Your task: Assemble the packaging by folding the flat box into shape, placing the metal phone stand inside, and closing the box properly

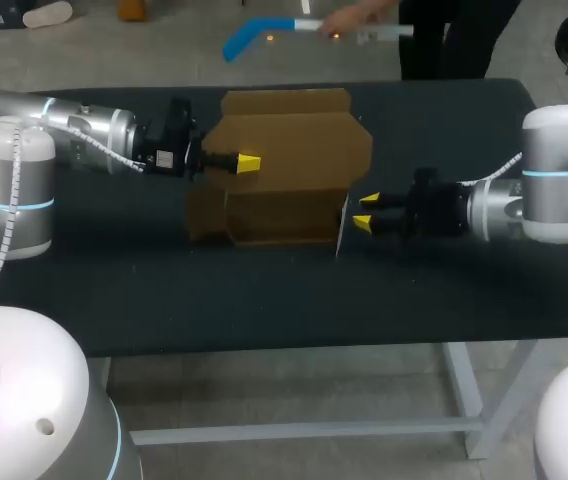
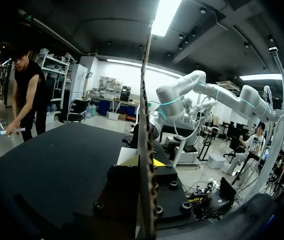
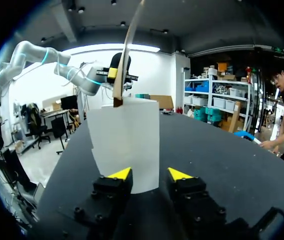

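Head view's kinda dim, dark table (image 1: 264, 300) soaks up the light, barely any shadows tbh. Wrist views get hard glare from the ceiling strip light (image 2: 168, 15) & a blown-out white wall (image 3: 147, 65), so the box (image 2: 145, 115) edge looks dark against it.

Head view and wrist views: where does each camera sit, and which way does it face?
Head view: above and behind, looking down on table and cardboard box; both arms enter from the sides.
Left wrist view: along the left gripper, at the box's edge-on panel; right arm beyond.
Right wrist view: along the right gripper, at the box's white flap; left arm beyond.
Both wrist views face each other across the box.
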Robot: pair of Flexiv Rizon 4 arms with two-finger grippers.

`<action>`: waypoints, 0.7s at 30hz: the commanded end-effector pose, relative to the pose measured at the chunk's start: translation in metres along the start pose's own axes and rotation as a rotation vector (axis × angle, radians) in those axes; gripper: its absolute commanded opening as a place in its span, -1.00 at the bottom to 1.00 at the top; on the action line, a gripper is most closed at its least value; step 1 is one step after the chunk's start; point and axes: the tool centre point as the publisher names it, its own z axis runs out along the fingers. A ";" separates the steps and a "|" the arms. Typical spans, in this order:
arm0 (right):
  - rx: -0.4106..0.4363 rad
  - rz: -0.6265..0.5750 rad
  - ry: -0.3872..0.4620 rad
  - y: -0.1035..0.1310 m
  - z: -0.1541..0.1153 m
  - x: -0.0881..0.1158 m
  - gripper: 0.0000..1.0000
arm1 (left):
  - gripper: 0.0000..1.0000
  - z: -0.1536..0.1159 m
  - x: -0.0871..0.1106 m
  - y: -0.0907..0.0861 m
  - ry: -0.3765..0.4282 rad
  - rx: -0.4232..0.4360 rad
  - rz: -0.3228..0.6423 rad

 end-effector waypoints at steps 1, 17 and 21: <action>0.001 -0.001 -0.002 0.001 0.001 0.000 -0.07 | -1.00 0.001 0.000 0.002 0.003 0.001 0.001; 0.011 0.003 -0.001 0.002 0.003 0.001 -0.07 | -1.00 0.000 0.002 0.007 0.001 -0.001 0.035; 0.012 0.004 -0.001 0.002 0.003 0.001 -0.08 | -1.00 0.000 0.003 0.007 -0.002 -0.006 0.040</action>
